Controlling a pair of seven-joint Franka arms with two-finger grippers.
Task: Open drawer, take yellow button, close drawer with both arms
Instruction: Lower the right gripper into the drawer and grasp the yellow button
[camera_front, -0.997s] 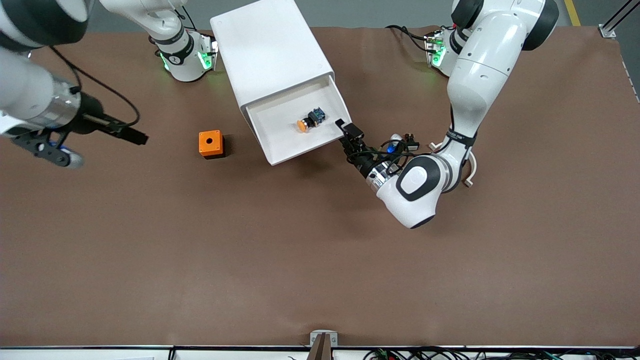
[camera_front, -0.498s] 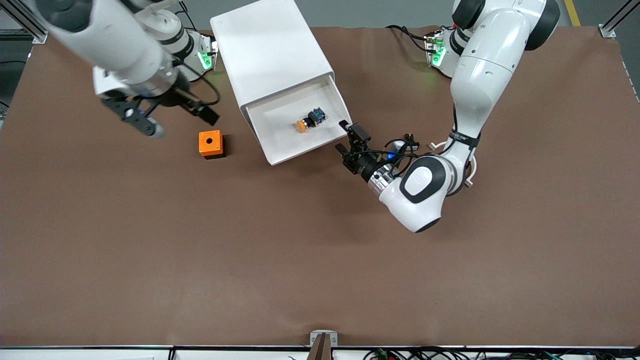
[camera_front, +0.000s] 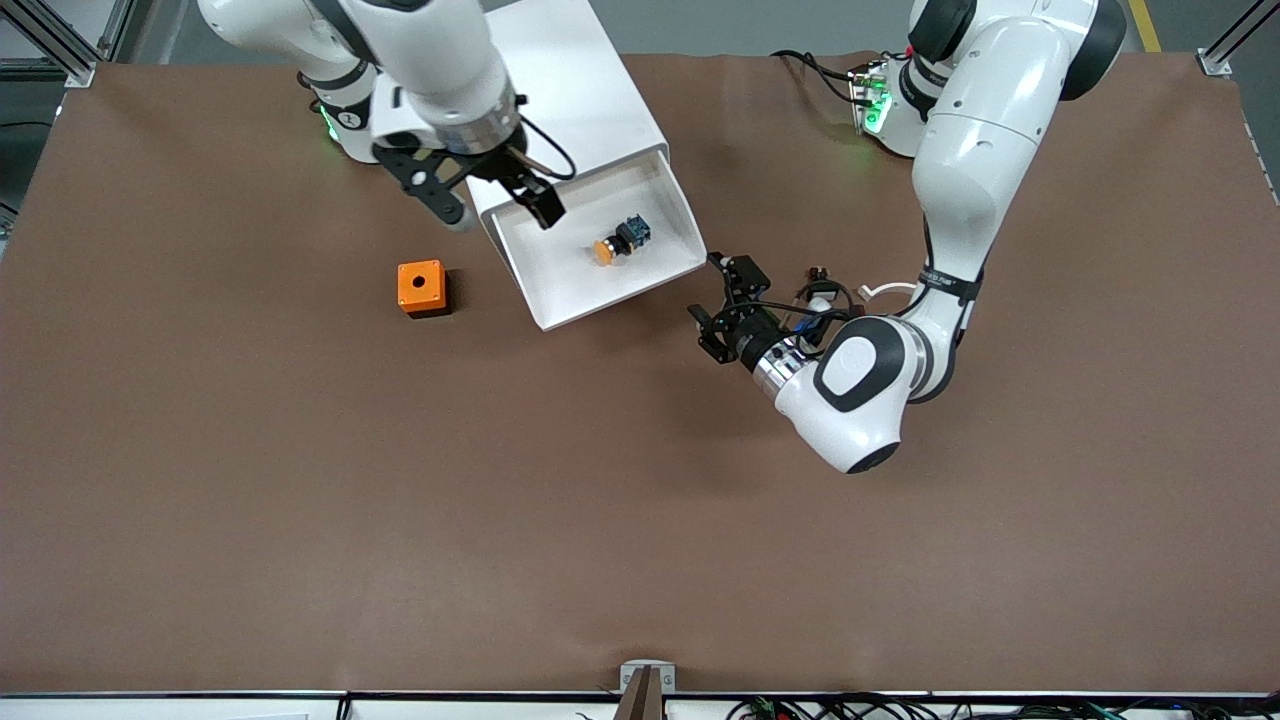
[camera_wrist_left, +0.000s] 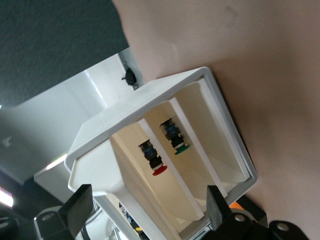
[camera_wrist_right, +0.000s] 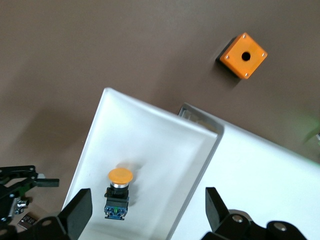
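Observation:
The white cabinet (camera_front: 545, 100) lies on the table with its uppermost drawer (camera_front: 560, 270) pulled out. The button (camera_front: 620, 240) lies in the drawer, orange cap toward the right arm's end. In the right wrist view the button (camera_wrist_right: 119, 192) lies on the drawer's tray (camera_wrist_right: 150, 145) between my fingers. My right gripper (camera_front: 493, 205) is open, above the drawer where it meets the cabinet. My left gripper (camera_front: 718, 302) is open and empty, beside the drawer's front corner at the left arm's end, apart from it. The left wrist view looks into the cabinet's stacked compartments.
An orange box with a hole (camera_front: 420, 287) stands on the brown table beside the drawer, toward the right arm's end; it also shows in the right wrist view (camera_wrist_right: 243, 56). A red-capped button (camera_wrist_left: 156, 165) and a green-capped button (camera_wrist_left: 176, 141) sit in lower compartments.
My right arm swung from the right arm's end of the table to above the drawer. My left gripper opened, let go of the drawer's front and drew back from it.

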